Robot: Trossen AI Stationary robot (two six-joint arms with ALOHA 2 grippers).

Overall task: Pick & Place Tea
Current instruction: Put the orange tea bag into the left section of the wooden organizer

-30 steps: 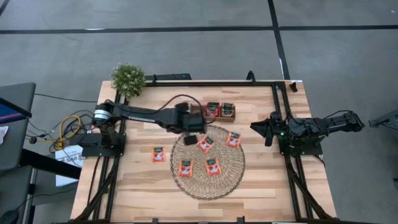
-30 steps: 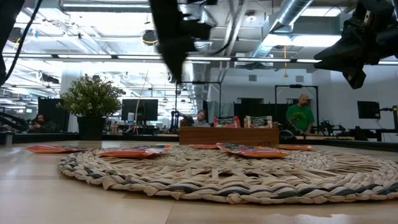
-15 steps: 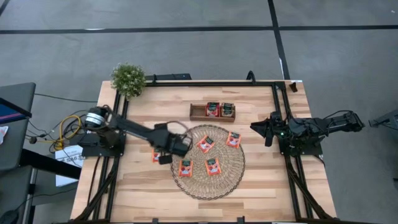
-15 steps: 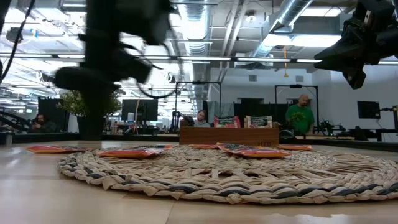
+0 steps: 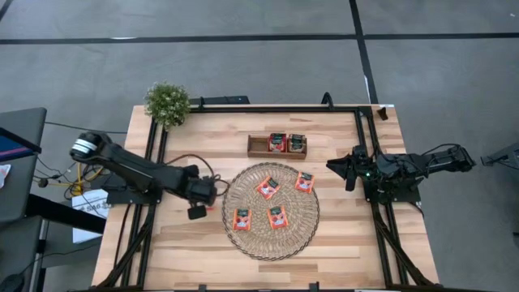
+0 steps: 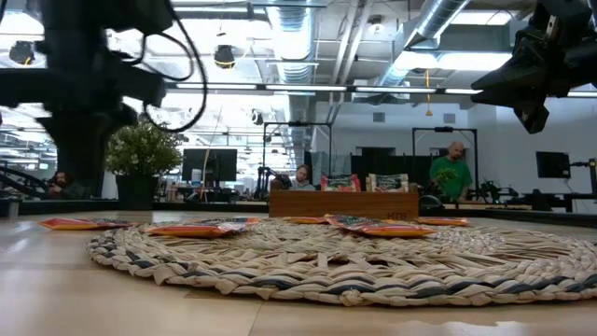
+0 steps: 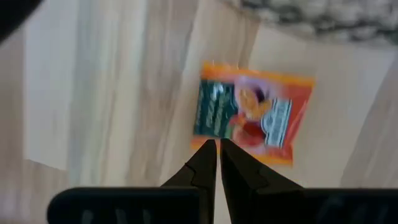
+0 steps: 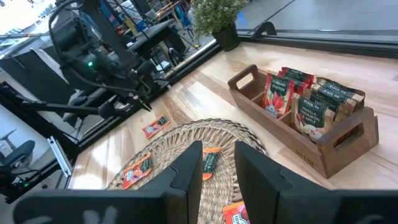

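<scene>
Red-orange tea sachets lie flat on the round straw mat (image 5: pixel 272 211), several of them, such as one sachet (image 5: pixel 268 187). Another sachet (image 7: pixel 252 115) lies alone on the bare wood left of the mat, also seen from the right wrist (image 8: pixel 155 126). More sachets stand upright in the brown wooden tray (image 5: pixel 277 144). My left gripper (image 7: pixel 217 146) is shut and hangs just above the lone sachet, pointing down; the right wrist view shows a gap between them. My right gripper (image 8: pixel 217 162) waits open at the table's right edge, holding nothing.
A small potted plant (image 5: pixel 167 103) stands at the table's far left corner. Black frame rails run along the table's left, right and far edges. Bare wood lies near the mat toward the near edge. People sit and stand in the room beyond the table.
My left arm has swung from the mat's far edge by the tray toward the table's left and near side, and its gripper now sits over the lone sachet left of the mat. No sachet has moved.
</scene>
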